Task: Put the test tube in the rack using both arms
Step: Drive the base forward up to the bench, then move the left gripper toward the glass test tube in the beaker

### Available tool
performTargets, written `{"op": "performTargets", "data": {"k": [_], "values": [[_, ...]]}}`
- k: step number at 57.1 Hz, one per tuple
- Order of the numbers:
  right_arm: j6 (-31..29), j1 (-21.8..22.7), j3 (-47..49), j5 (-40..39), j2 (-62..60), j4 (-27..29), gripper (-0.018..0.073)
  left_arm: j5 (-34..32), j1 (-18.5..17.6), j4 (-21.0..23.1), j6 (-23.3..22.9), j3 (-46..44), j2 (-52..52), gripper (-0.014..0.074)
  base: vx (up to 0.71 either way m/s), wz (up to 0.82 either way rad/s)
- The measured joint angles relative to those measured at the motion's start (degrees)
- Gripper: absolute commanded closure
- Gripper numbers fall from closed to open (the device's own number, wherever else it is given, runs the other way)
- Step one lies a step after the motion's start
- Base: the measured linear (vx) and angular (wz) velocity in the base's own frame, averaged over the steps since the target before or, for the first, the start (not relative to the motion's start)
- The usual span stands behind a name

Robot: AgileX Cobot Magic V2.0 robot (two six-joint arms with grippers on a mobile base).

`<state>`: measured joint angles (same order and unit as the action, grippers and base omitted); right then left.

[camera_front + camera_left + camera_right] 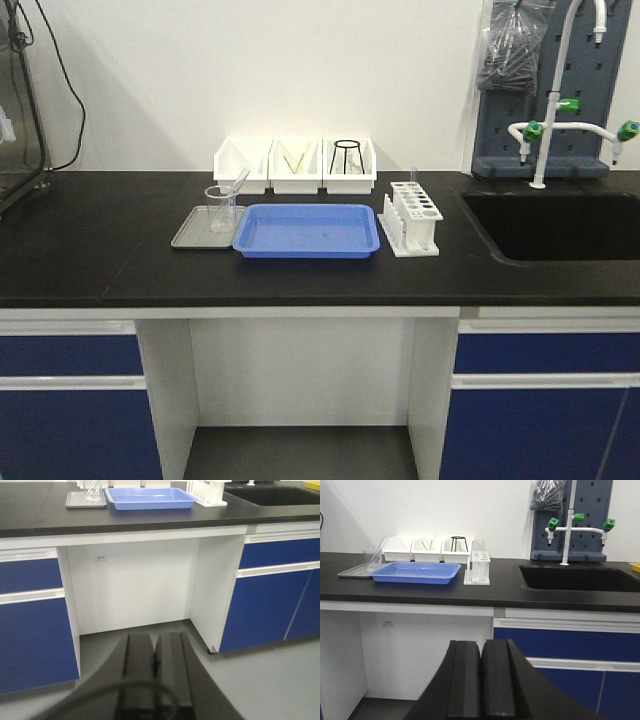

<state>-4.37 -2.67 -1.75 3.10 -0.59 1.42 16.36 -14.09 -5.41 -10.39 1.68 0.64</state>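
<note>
1. tube position. the test tube [240, 181] stands in a clear beaker [221, 208] on the grey tray [190, 235], at the left end of the row of items on the counter [100, 250]. it is not upright. its long axis is tilted, with the open top leaning up and to the right over the beaker rim.

2. jaw state. the left gripper [155, 665] is clenched with its two black fingers pressed together and nothing between them. the right gripper [481, 675] is in the same condition, clenched and empty.

3. relation to the jaws. both grippers sit low and on the near side of the counter, well apart from the tube. from the left gripper the tube lies far, up and a little to the left. from the right gripper it lies far and well to the left. the left arm is judged the nearer one for the pick-up.

4. destination. the rack [412, 215] stands just right of the blue tray [305, 230], almost straight ahead of the right gripper (a thin upright item shows at its far side, too small to identify).

5. surface and room. the counter is black, flat and smooth. three white bins [295, 165] stand behind the trays, and a sink [560, 225] lies right of the rack. the space above the beaker looks open for a descent from above.
</note>
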Motion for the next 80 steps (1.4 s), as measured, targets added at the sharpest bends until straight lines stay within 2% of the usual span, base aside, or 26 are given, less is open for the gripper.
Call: {"op": "performTargets", "data": {"k": [80], "values": [[0.00,0.00,0.00,0.12,0.00,0.00,0.0570,0.00,0.00,0.00,0.00,0.00,0.00,0.0601,0.45,0.02]]}}
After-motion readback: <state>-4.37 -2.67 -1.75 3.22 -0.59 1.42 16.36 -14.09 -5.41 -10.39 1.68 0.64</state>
